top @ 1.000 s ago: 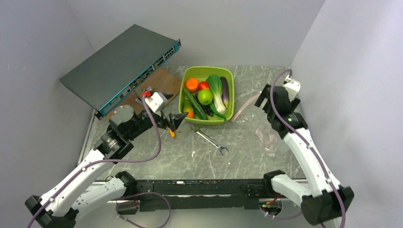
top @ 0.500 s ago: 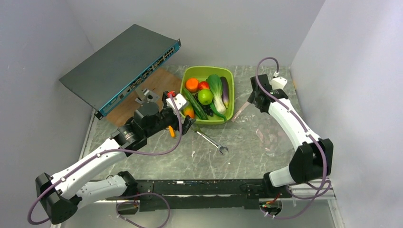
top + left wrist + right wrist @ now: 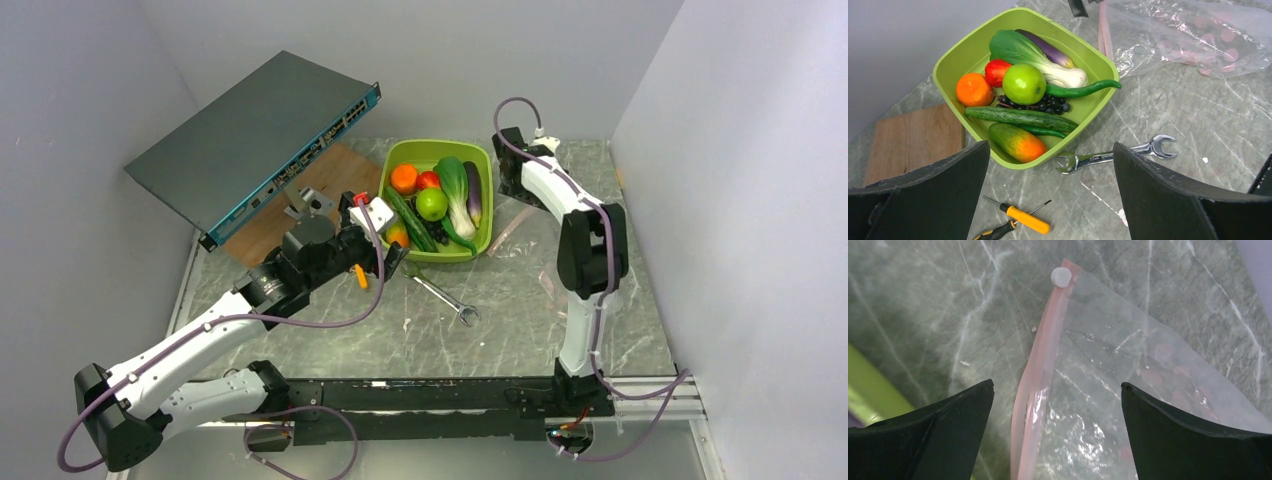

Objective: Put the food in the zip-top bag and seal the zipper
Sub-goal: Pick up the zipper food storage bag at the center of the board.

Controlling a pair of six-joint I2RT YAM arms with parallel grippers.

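Observation:
The food lies in a lime-green tub: a green fruit, tomato, orange, cucumber, grapes, bok choy and eggplant. The clear zip-top bag lies flat on the table right of the tub. Its pink zipper ends in a white slider. My right gripper hangs open just above the zipper, holding nothing. My left gripper is open and empty over the tub's near rim.
A silver wrench and an orange-handled screwdriver lie on the marble table in front of the tub. A network switch leans at the back left over a wooden board. Grey walls close in on both sides.
My right arm has stretched toward the back and left, bringing its gripper over the bag's mouth beside the tub. My left gripper moved right toward the tub, then held still.

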